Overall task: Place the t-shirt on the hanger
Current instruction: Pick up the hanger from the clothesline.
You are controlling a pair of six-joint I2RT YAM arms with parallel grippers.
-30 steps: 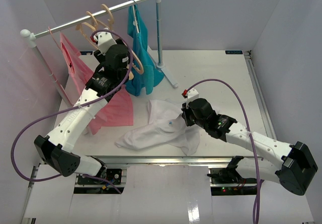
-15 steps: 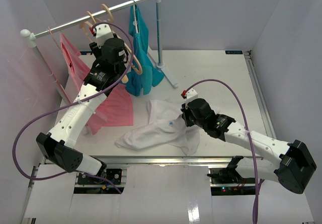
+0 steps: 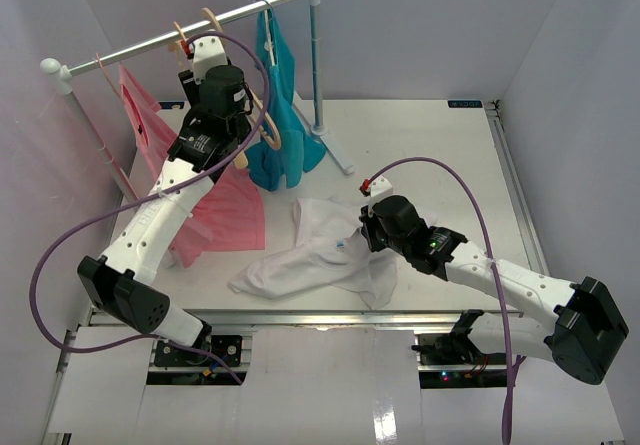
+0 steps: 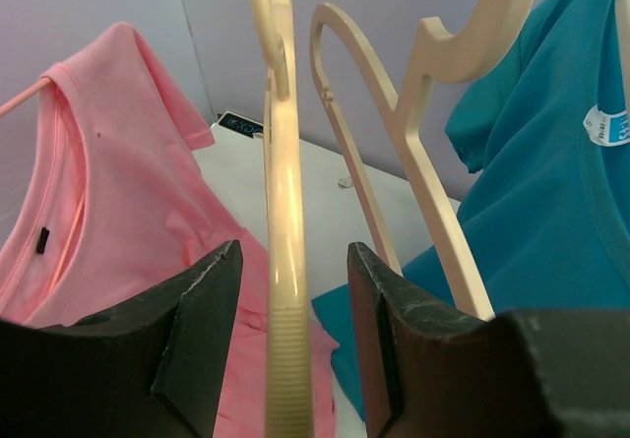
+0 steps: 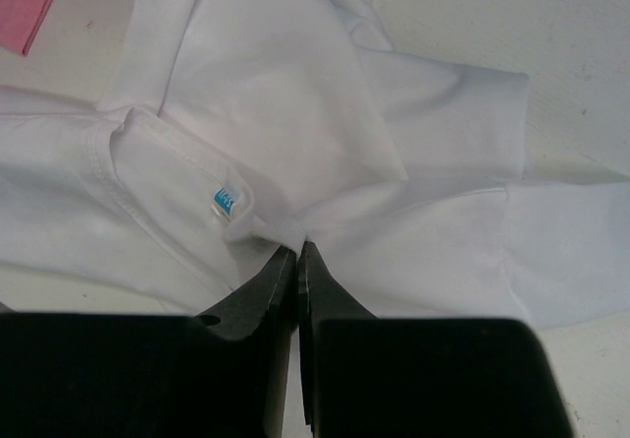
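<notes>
White tabletop (image 3: 440,145) bears the crumpled t-shirt (image 3: 310,255), a fold near its collar pinched in the closed right gripper (image 5: 297,253). By the rail (image 3: 130,41) the left gripper (image 4: 293,266) stands open astride the hanger (image 4: 283,192), its hook cut off above.

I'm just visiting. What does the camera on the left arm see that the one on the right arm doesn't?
Left arm camera only: a beige hanger between the open fingers of the left tool, a second hanger beside it, and a teal shirt.
Right arm camera only: the white t-shirt with its blue label, pinched by the shut right tool.
Both: some of the pink shirt and the table.
</notes>
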